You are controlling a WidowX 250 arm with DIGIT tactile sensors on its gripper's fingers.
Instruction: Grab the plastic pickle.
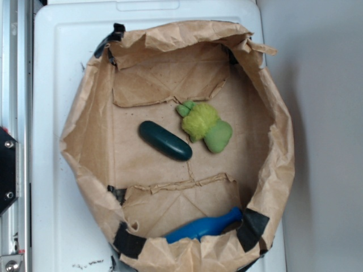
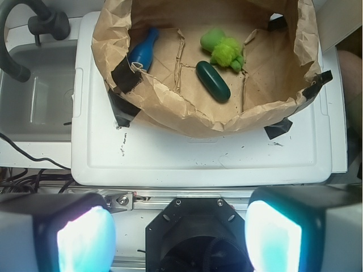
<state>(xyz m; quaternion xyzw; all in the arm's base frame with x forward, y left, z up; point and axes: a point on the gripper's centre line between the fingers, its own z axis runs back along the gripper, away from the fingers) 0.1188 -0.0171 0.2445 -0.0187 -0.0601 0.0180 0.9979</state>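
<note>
Pickle [image 1: 165,140] lies free on the bag's [image 2: 170,113] floor beside the plush [image 1: 204,126]; the hand [image 2: 180,232], pads apart, should descend across its narrow width.

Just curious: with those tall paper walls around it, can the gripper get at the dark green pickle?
Probably yes: the plastic pickle lies uncovered on the floor of the paper bin, apart from the plush toy, open from above.

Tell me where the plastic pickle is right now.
The plastic pickle lies near the middle of the paper-lined bin floor in the exterior view, just left of the green plush toy, apparently untouched.
</note>
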